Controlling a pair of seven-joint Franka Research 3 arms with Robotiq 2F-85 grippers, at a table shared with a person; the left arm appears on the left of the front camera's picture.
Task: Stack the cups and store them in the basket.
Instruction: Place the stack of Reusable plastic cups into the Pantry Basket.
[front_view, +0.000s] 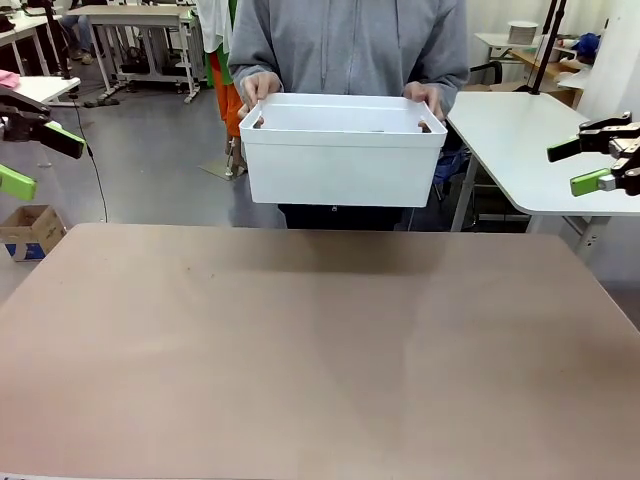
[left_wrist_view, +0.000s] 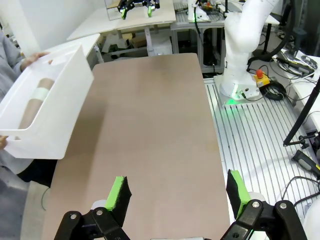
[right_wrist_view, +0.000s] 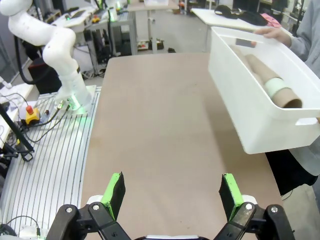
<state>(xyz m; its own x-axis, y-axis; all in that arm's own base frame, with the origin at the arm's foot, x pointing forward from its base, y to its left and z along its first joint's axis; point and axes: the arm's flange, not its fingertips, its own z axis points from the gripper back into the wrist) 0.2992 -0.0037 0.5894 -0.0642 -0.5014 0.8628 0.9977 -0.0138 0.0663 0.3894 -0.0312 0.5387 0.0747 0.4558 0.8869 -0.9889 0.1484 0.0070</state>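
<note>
A person's two hands hold the white basket (front_view: 342, 150) in the air beyond the table's far edge. Inside the basket (right_wrist_view: 250, 100) lies a stack of tan-brown cups (right_wrist_view: 262, 75) with a pale mint green cup (right_wrist_view: 276, 88) showing as a band near one end. The left wrist view shows the same stack of cups (left_wrist_view: 34, 102) lying in the basket (left_wrist_view: 47, 105). My left gripper (front_view: 25, 160) is open at the far left, above the table's side. At the far right, my right gripper (front_view: 592, 165) is open too. Both are far from the basket and hold nothing.
The brown table (front_view: 320, 350) spreads below. A white side table (front_view: 530, 140) stands at the right behind it, and a cardboard box (front_view: 30, 232) sits on the floor at the left. The other arm's white base (left_wrist_view: 240, 55) stands beside the table.
</note>
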